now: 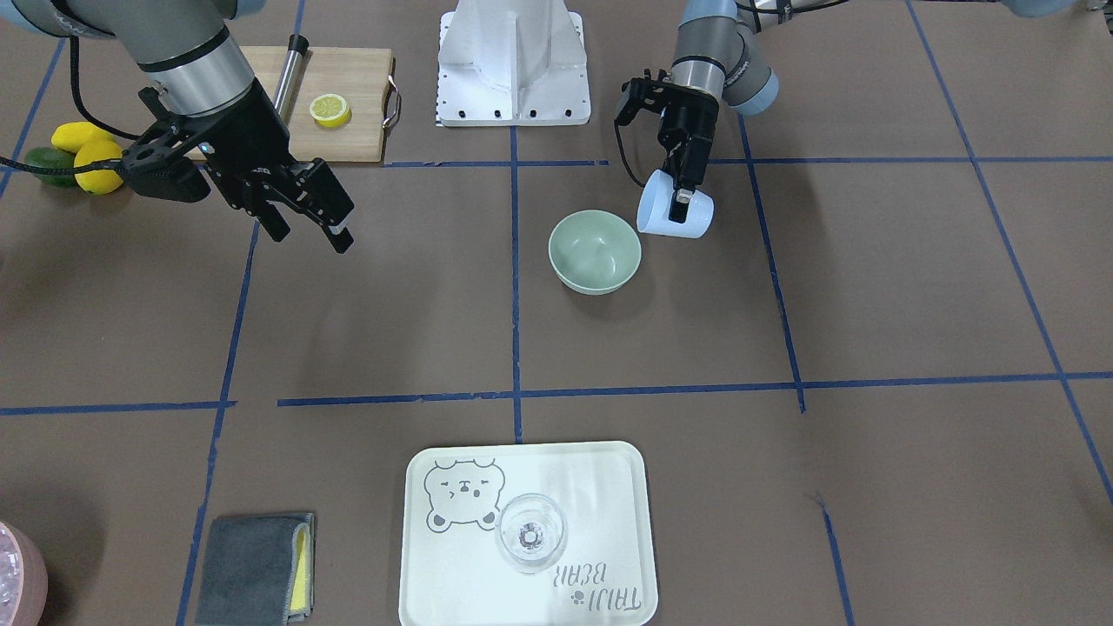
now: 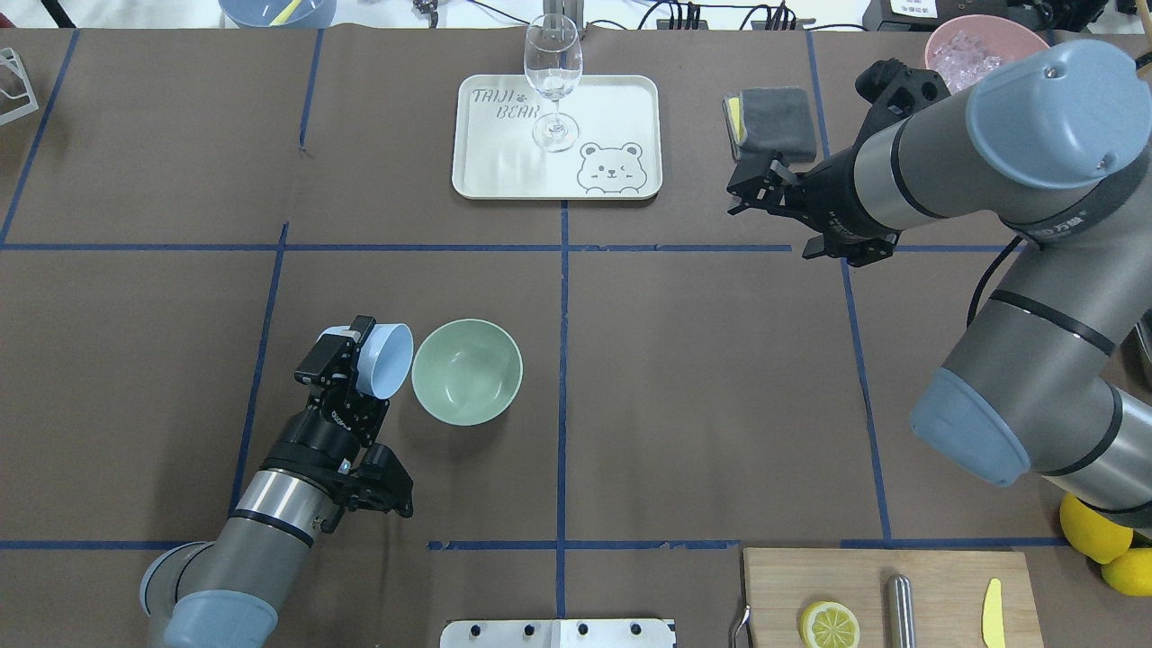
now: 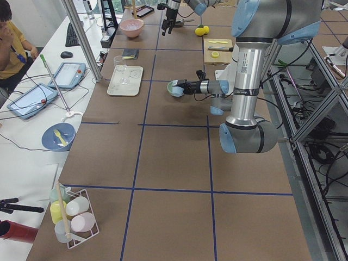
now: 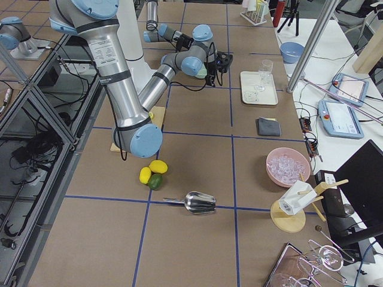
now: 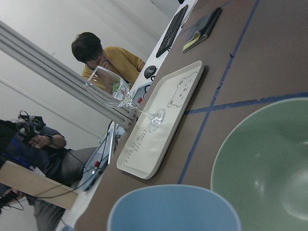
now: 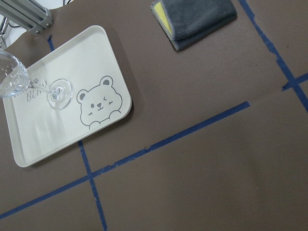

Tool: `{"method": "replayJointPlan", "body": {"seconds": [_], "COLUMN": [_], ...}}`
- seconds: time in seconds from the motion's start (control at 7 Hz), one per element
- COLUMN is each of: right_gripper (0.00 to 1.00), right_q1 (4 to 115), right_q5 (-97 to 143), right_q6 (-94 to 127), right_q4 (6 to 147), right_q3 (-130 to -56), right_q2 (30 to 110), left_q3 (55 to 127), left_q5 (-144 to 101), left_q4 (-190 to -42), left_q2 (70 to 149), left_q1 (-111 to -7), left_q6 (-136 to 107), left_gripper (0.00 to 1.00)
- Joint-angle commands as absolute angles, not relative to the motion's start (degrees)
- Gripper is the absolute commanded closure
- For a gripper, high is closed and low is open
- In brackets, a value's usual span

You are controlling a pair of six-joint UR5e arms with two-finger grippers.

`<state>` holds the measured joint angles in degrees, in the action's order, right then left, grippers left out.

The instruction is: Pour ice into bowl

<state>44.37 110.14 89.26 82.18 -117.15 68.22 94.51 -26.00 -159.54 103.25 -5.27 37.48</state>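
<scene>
The pale mint-green bowl [image 1: 595, 250] stands near the table's middle and looks empty; it also shows in the overhead view [image 2: 467, 371] and the left wrist view [image 5: 269, 173]. My left gripper [image 1: 683, 205] is closed around the body of a light blue cup [image 1: 663, 215], tipped on its side with its mouth toward the bowl, just beside the bowl's rim. No ice shows in the cup or the bowl. Clear ice cubes [image 4: 287, 164] lie in a pink container at the table's far right. My right gripper [image 1: 311, 236] hangs open and empty above the table, far from the bowl.
A cream tray [image 1: 609, 539] carries a wine glass [image 1: 530, 532]. A grey cloth [image 1: 252, 569] lies beside it. A cutting board [image 1: 348, 130] with a lemon slice and a knife, lemons [image 1: 87, 156] and a metal scoop [image 4: 200, 202] lie on my right side.
</scene>
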Motion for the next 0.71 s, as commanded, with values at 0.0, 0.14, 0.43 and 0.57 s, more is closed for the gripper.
{"method": "replayJointPlan", "body": {"seconds": [0.0,0.14,0.43,0.57], "right_gripper": [0.0,0.0,0.0,0.0], "right_q1": [44.6,44.6,45.2,45.1], "right_q5": [110.1,110.1,110.1,110.2], "right_q6": [88.9,89.3,89.6,89.6], "right_q4": [82.2,82.2,82.4,82.4], "right_q3": [-117.1,-117.2,-117.1,-117.0], "right_q2": [68.2,68.5,68.6,68.6], "left_q3": [93.4,93.3,93.9,93.7], "left_q5": [-25.0,-22.5,-19.3,-19.2], "left_q4": [-151.4,-148.7,-147.6,-147.6], "left_q2": [106.4,106.6,107.3,108.3], "left_q1": [-4.7,-4.7,-4.7,-4.6], "left_q6": [48.5,51.9,68.8,69.5], "left_gripper": [1.0,1.0,1.0,1.0]}}
